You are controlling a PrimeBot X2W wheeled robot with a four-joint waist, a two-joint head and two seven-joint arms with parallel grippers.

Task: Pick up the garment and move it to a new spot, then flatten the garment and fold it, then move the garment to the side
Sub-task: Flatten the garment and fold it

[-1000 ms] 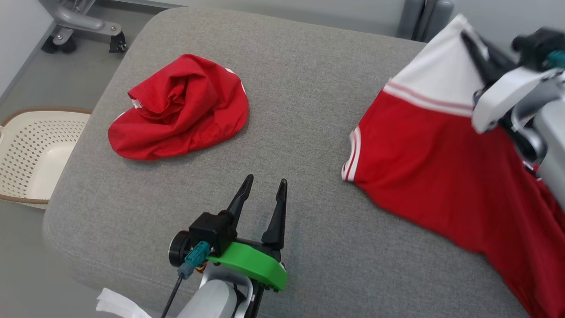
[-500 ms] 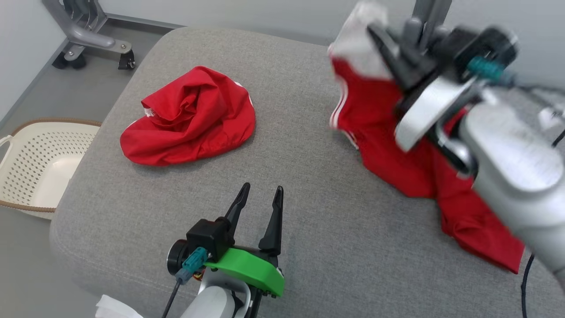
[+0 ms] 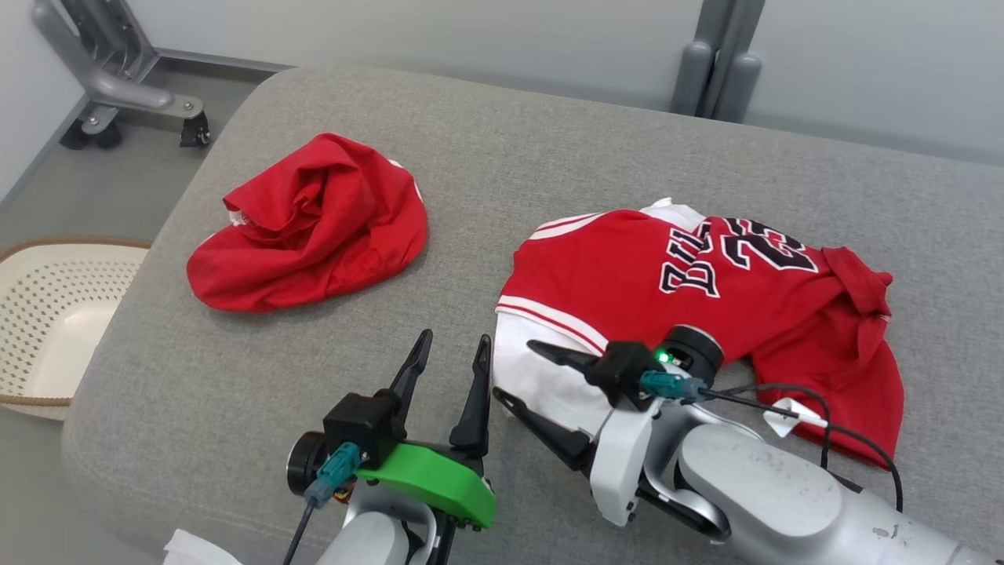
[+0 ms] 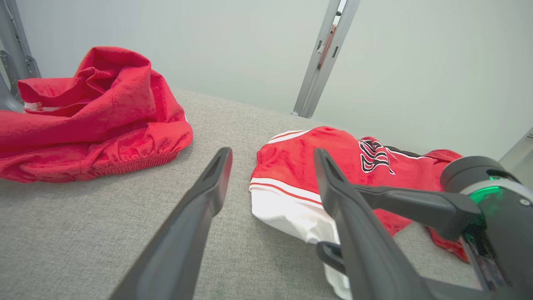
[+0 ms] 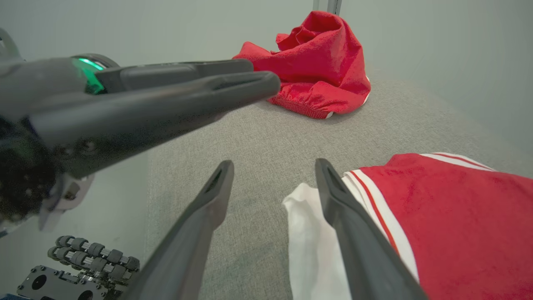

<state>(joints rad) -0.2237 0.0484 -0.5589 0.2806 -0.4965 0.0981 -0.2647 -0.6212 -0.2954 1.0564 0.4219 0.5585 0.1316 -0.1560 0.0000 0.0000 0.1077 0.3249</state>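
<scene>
Jaws of the right gripper (image 3: 514, 369) stand wide apart with nothing clamped between them. Its 2 dark fingers point toward the robot's left, low over the near left corner of the jersey (image 3: 627, 267). In the right wrist view 1 finger crosses the white panel of that corner and the other lies over bare grey cushion (image 3: 549, 133); whether either finger touches the cloth cannot be told. The jersey is red, with red-and-white striped trim where the white panel begins. It lies rumpled on the cushion to the right of middle in the head view, its black lettering and the number 23 facing up and its far right end bunched into folds. The left gripper (image 3: 456, 337), on a green mount, is also fully spread and holds nothing. Its fingers point away from the robot over bare cushion, just beside the white panel's left edge and close to the right gripper's fingertips. A second red garment (image 3: 314, 220) sits crumpled in a heap on the cushion's left part, well apart from the jersey. Off the cushion's left edge a cream perforated laundry basket (image 3: 47, 314) stands on the floor, and a grey wheeled frame (image 3: 118, 86) stands beyond it.
</scene>
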